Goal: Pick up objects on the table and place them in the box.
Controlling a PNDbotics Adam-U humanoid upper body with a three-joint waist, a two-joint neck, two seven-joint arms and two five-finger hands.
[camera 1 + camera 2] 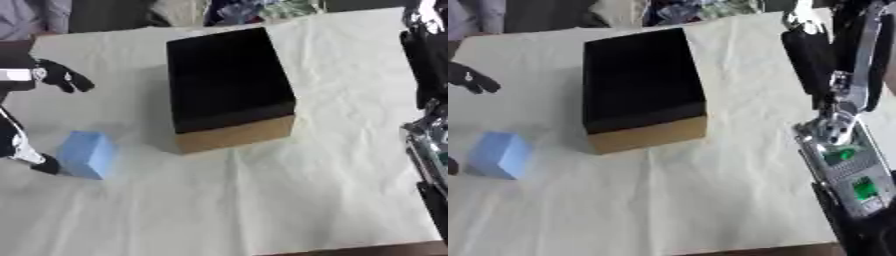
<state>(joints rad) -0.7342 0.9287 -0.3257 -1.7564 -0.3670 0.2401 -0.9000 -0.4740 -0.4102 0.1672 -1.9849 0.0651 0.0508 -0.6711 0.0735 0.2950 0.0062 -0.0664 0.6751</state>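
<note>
Noted a blue block (87,154) on the white table cover (262,210) at the near left, outside the box (229,82) and well apart from it; judged the pick not yet made, nothing visible in the box's dark interior. Observed the left hand (63,76) at the far left, beyond the block and clear of it, fingers open and holding nothing. Seen at the right edge the right arm (842,145); its hand's state impossible to tell.
</note>
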